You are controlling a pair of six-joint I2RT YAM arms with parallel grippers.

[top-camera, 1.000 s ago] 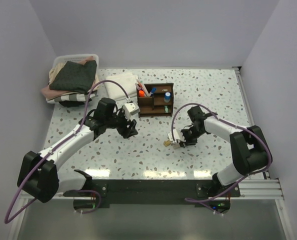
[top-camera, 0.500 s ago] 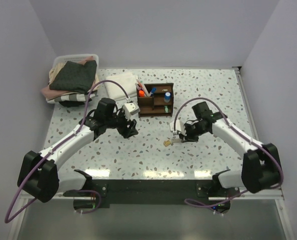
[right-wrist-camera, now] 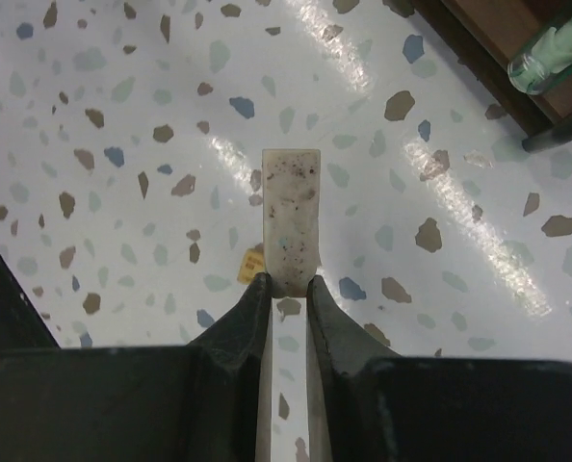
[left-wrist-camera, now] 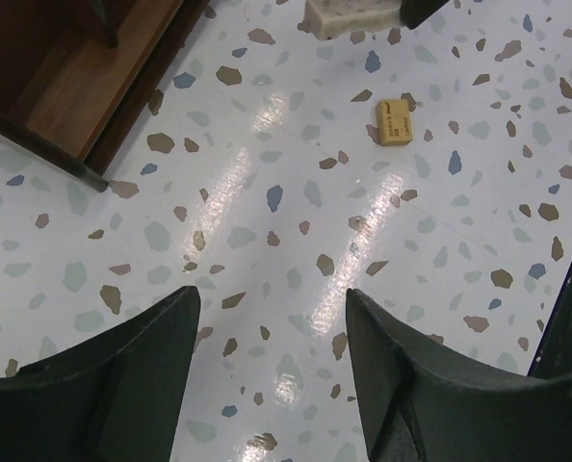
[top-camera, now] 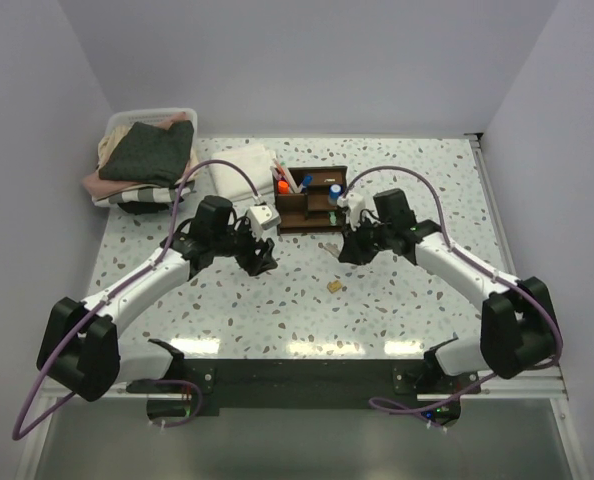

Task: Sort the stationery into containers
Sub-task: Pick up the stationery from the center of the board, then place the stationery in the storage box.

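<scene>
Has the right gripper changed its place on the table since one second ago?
Yes. The right gripper, shut on a whitish flat piece, has moved away from the tan eraser and up toward the wooden organiser.

The white tabletop (top-camera: 227,300), flecked blue, brown and grey like terrazzo, looked smooth and glossy, with bright streaks of reflected light. The boxy dark brown desk organiser (top-camera: 312,212) looked like smooth wood with a low sheen. The small tan eraser block (left-wrist-camera: 393,122) was matt and rubbery. The flat white rectangular slab (right-wrist-camera: 292,217) was matt, its face soiled with dark specks. The left gripper (left-wrist-camera: 272,308) and right gripper (right-wrist-camera: 288,286) had matt black plastic fingers. The folded grey-green cloth (top-camera: 155,150) looked soft and woven. The white bin (top-camera: 157,111) was smooth plastic.
</scene>
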